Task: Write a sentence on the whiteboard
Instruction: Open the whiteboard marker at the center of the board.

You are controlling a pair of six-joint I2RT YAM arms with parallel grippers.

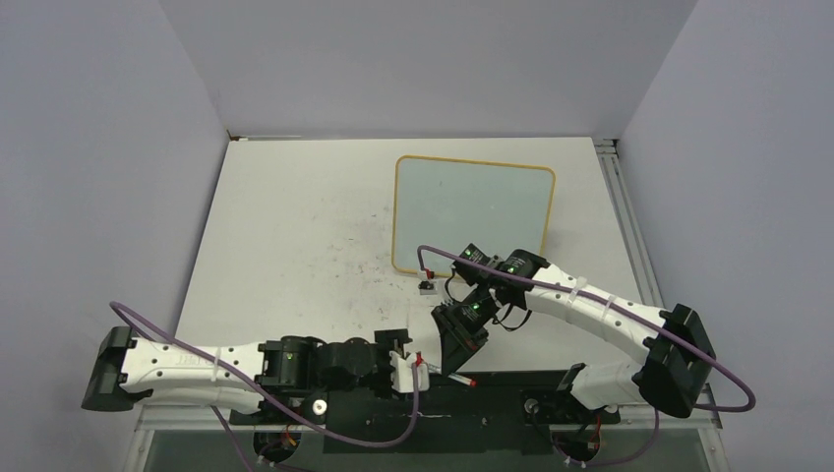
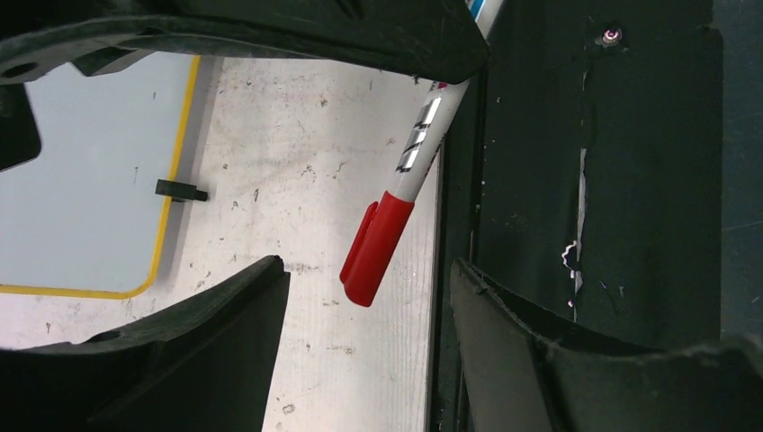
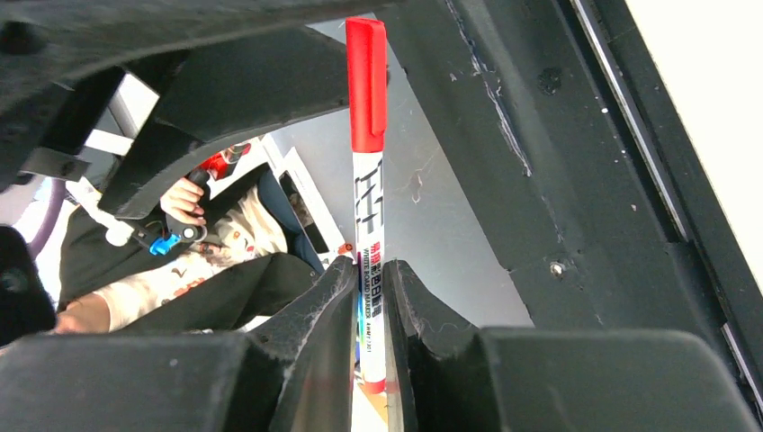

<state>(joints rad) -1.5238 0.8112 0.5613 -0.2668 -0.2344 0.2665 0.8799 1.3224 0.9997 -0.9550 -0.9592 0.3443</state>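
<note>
My right hand (image 3: 371, 270) is clenched on a red-capped whiteboard marker (image 3: 368, 216), cap (image 2: 376, 243) still on. My left hand (image 2: 364, 270) is spread, a finger on either side of that cap, neither touching it. The whiteboard (image 1: 472, 211) lies flat on the counter (image 1: 295, 226) beyond both hands, a black clip foot (image 2: 180, 190) at its edge.

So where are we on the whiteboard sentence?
Done: right gripper is shut on the red marker. In hand: left gripper stands open around its red cap, not gripping yet. To do: uncapping and all the writing; the whiteboard is blank.
</note>
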